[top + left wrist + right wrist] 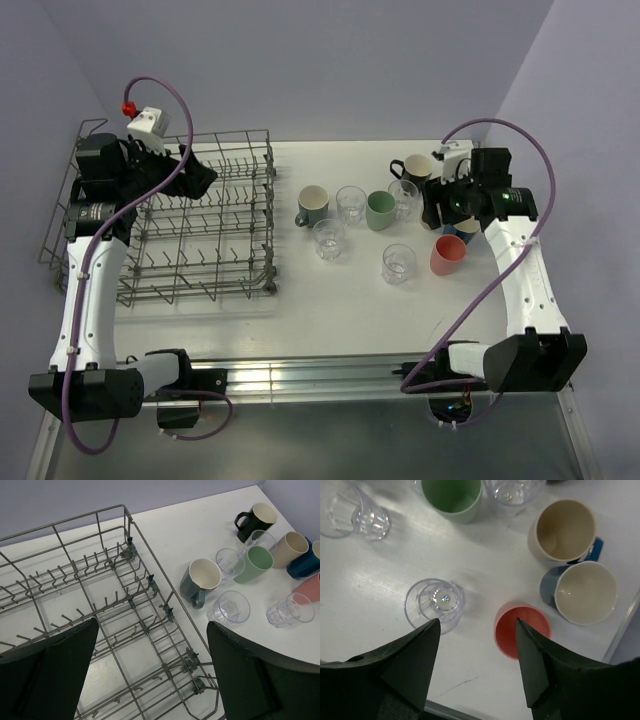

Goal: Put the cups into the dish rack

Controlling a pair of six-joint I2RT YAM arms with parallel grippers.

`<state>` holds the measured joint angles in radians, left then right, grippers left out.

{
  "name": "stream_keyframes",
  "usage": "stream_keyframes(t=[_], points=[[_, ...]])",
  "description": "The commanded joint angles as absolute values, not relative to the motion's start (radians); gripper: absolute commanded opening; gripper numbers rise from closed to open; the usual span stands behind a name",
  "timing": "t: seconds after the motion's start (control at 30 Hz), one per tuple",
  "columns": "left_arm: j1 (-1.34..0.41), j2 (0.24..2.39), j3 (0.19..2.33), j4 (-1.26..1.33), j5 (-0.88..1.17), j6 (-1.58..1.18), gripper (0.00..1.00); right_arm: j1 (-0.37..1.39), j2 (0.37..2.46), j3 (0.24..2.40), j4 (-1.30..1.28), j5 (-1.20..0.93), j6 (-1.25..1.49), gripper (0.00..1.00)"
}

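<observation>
Upright cups point(380, 210) cluster right of the grey wire dish rack point(268, 215)

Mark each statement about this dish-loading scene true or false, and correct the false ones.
1. The dish rack holds no cups. True.
2. The green cup lies on its side. False: it stands upright, open end up.
3. The left fingers are spread apart over the rack with nothing between them. True.
4. The right fingers are clamped on the coral cup. False: they are open above it, and the cup stands on the table.
5. The grey-blue mug is the cup nearest the rack. True.
</observation>
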<state>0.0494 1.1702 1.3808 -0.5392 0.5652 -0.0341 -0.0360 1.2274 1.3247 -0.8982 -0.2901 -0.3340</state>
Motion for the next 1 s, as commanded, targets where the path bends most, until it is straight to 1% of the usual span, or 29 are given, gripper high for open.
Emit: stream_keyframes(t=[0.0,0.07,0.33,0.67,0.8,0.9,0.93,0.97], points=[[0.052,1.173,1.401,-0.535,0.604,-0.011,0.99,-0.005,1.262,1.332,-0.973,-0.305,-0.382,0.68],[0.054,1.170,1.396,-0.531,0.594,-0.011,0.99,0.040,1.292,1.319,-0.974,-0.287,-0.379,0.64],[0.052,1.167,1.376,-0.526,0.568,-0.012,0.99,0.126,1.397,1.236,-0.930,-0.242,-0.373,0.59],[0.052,1.180,1.371,-0.512,0.578,-0.028,0.99,0.150,1.471,1.111,-0.833,-0.210,-0.380,0.57],[0.052,1.187,1.373,-0.508,0.580,-0.032,0.99,0.152,1.503,1.092,-0.786,-0.199,-0.377,0.56],[0.054,1.190,1.370,-0.505,0.580,-0.034,0.99,0.153,1.528,1.089,-0.773,-0.209,-0.376,0.53],[0.052,1.192,1.370,-0.503,0.578,-0.034,0.99,0.152,1.538,1.089,-0.770,-0.210,-0.376,0.49],[0.052,1.192,1.367,-0.502,0.577,-0.035,0.99,0.152,1.542,1.089,-0.767,-0.210,-0.374,0.47]])
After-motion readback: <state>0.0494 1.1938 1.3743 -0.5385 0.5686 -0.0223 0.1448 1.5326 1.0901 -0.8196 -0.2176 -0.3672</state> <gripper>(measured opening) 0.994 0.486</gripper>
